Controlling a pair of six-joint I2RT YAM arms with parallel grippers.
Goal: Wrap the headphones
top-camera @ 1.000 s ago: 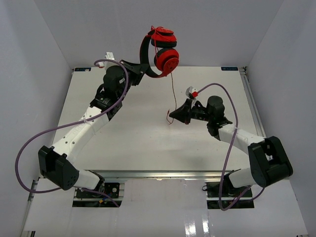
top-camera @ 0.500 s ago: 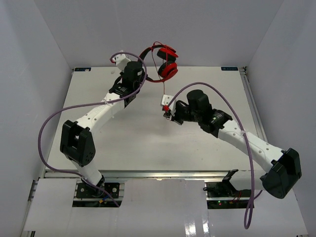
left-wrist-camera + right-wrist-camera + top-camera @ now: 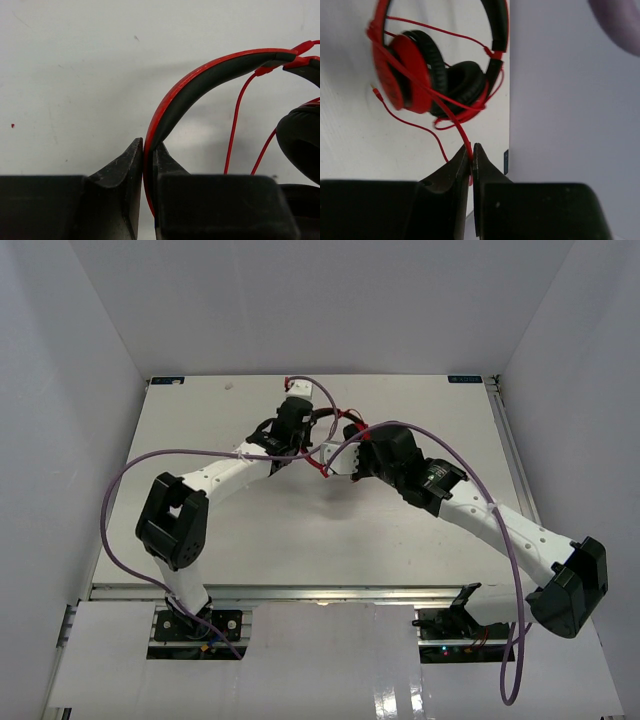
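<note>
White, matt and faintly scuffed, the desk (image 3: 300, 540) lies inside a booth of plain pale-grey walls (image 3: 320, 300); the left arm (image 3: 215, 475) and right arm (image 3: 490, 520), white and jointed, reach in from its near edge and meet in its far half, about midway between the left and right edges; the headphones (image 3: 402, 75) sit between them, largely hidden from above, only scraps of red showing. The left tool (image 3: 148, 147), hard black plastic with wedge-shaped fingers scratched at the tips, is closed narrow on the headband (image 3: 200, 85); that band is a smooth curved strip, glossy red outside and dull black inside, pinched edge-on and arching up to the right above the desk. The right tool (image 3: 471, 150), of the same black wedges, is pinched almost together on the thin red cord (image 3: 451, 123); the cord runs straight from its tips to the headphones, where several strands cross the round red cups (image 3: 400, 70) and the soft black ear pads (image 3: 465, 82); one slack strand curls over the desk beside the cups. Whether the cups rest on the desk I cannot tell; a soft shadow falls beside them. A thick purple cable (image 3: 620, 20) blurs the upper corner of the right wrist view.
</note>
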